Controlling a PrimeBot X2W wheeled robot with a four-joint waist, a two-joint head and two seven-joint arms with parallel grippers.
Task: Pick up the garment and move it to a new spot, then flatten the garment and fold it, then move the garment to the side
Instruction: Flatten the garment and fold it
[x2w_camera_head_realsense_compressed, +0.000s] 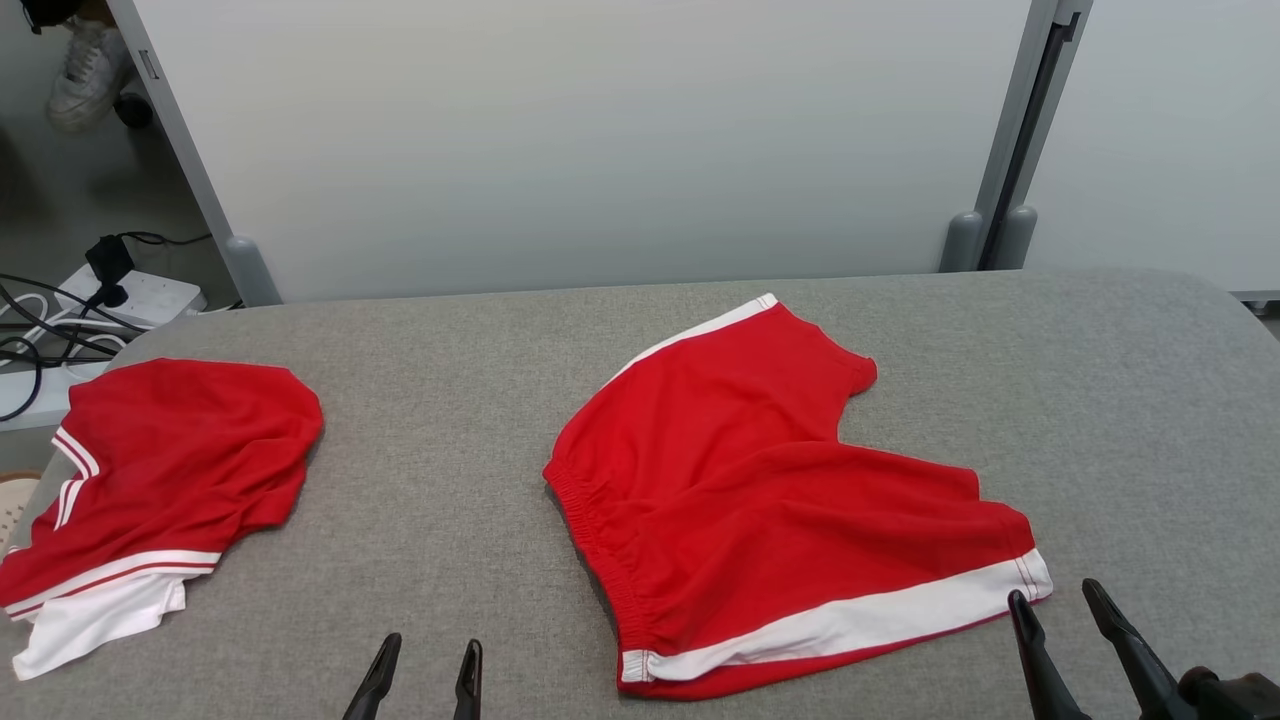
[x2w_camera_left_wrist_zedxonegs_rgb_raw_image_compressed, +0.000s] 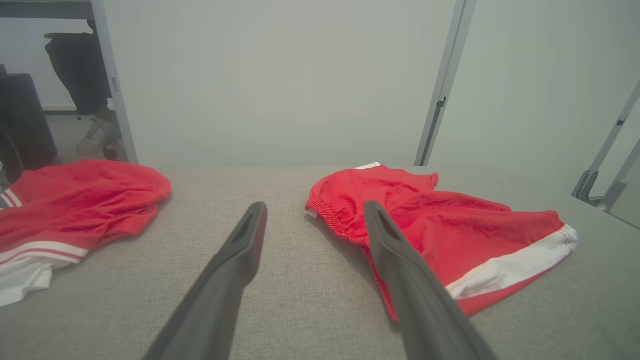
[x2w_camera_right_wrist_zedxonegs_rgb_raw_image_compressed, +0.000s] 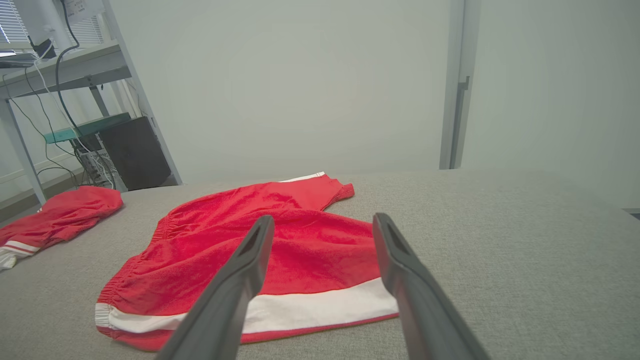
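Both empty and wide open, left hand and right hand hover near the shorts, spread mid table. Guessing pick-up's the step — next needs a pinch on its edge.

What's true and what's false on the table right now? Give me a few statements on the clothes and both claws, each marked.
1. The left claw is open and empty. True.
2. The shorts lie neatly folded. False: they lie spread open and wrinkled.
3. A second red garment lies at the table's left end. True.
4. The right claw is shut on the shorts. False: it is open, holding nothing.
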